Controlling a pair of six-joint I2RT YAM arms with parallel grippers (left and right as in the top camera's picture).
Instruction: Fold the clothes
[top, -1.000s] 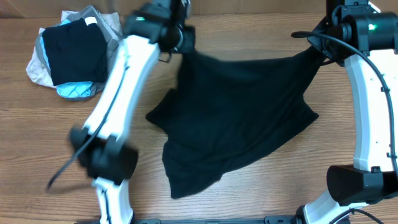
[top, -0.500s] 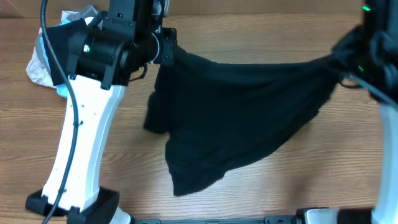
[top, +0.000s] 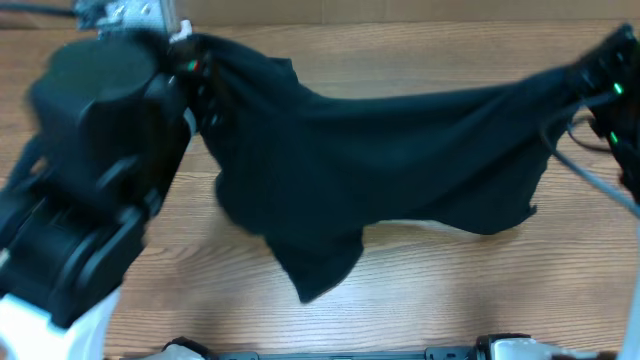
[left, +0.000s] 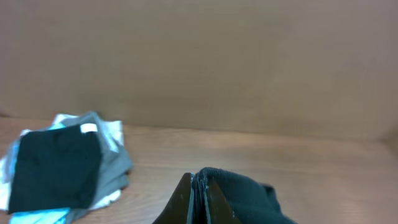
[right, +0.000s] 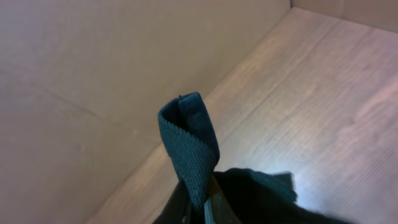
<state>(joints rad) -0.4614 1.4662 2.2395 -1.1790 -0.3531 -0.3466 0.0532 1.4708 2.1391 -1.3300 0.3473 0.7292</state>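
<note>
The black shirt (top: 390, 160) hangs stretched in the air between my two grippers, its lower edge drooping toward the wooden table (top: 450, 290). My left gripper (top: 195, 55) is shut on its upper left corner; in the left wrist view the fingers (left: 199, 190) pinch a fold of the black fabric (left: 239, 193). My right gripper (top: 590, 75) is shut on its upper right corner; in the right wrist view the fingers (right: 202, 202) pinch a black fabric strip (right: 189, 143) that sticks up. No lettering or logo shows.
A stacked pile of black, grey and light-blue garments (left: 62, 168) lies on the table at the far left; the left arm (top: 90, 180) hides it in the overhead view. A cardboard-brown wall (left: 199, 62) stands behind the table.
Both grippers have risen and moved apart, lifting the shirt off the table and stretching it wider. The left arm has come close under the overhead camera and covers the garment pile.
</note>
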